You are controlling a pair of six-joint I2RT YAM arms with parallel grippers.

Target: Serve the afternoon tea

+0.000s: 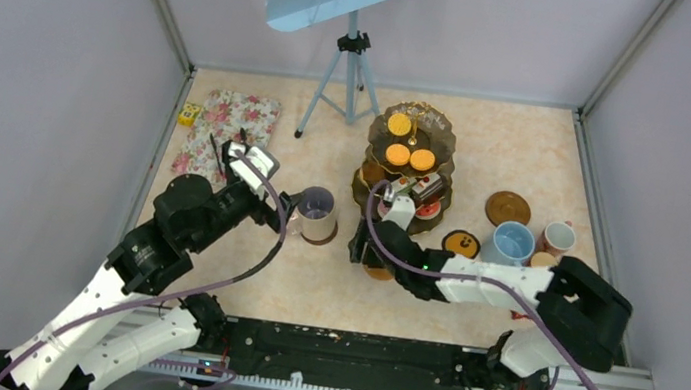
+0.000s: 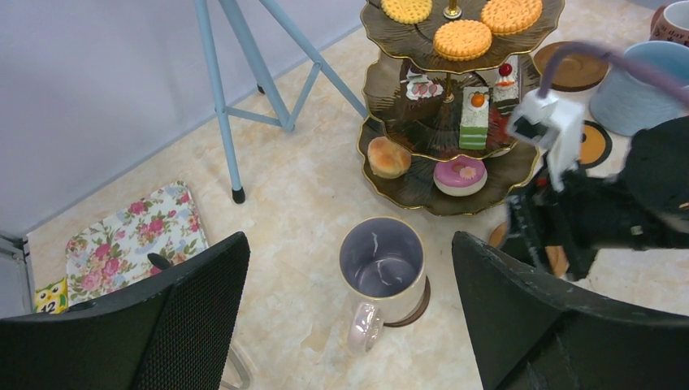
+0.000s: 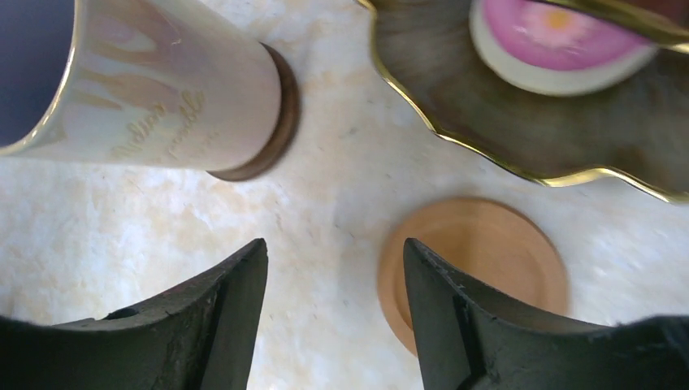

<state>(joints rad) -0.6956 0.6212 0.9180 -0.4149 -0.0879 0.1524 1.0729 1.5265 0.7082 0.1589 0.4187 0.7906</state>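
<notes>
Right gripper (image 3: 333, 253) released: jaws apart, nothing between them, low over the table. Loose coaster (image 3: 479, 264) lies at 4 o'clock from it, partly under the right finger; contact, can't tell. Left gripper (image 2: 349, 244) wide open, empty, hanging above the lilac mug (image 2: 382, 264).

Progress, my read: roughly a third.
- Done: stand (image 1: 443, 127) loaded, biscuits (image 1: 399, 124) on top and cakes on the lower tiers. Lilac mug sits on its own coaster (image 2: 418, 305), at 8 o'clock from the stand.
- Left: blue mug (image 1: 513, 242) and small mugs (image 1: 558, 236) bunched at 4 o'clock from the stand. Dark coaster (image 1: 507, 208) and patterned coaster (image 1: 461, 243) lie bare beside them. Those mugs need coasters and spreading out.

Hard to see:
- Top view: right arm covers most of the loose coaster.
- Second small mug partly hidden under the right arm.
- Can't tell if the blue mug has a coaster under it.
- Right wrist view cuts off the stand's upper tiers.
- Middle-tier cakes are too small to count from above.
</notes>
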